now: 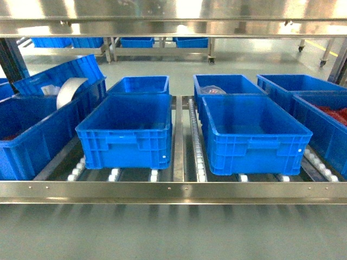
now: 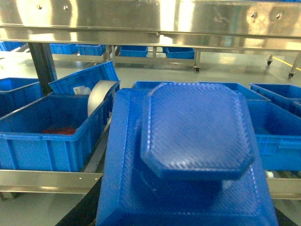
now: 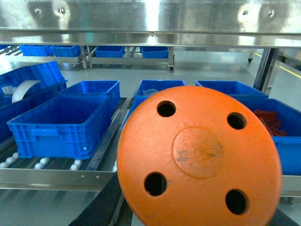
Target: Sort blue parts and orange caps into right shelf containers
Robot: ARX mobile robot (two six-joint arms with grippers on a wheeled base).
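From the head camera I see neither arm, only the roller shelf [image 1: 179, 190] with its blue crates: one front crate left of centre [image 1: 127, 130] and one right of centre [image 1: 252, 132], both showing bare floors, with more crates behind and to either side. The far-right crate [image 1: 331, 116] has red pieces in it. On my left wrist camera a blue part [image 2: 197, 129] with a textured octagonal face fills the frame close to the lens; on the right wrist camera an orange cap [image 3: 200, 157], a round disc with four holes, does the same. Each tool grips its part.
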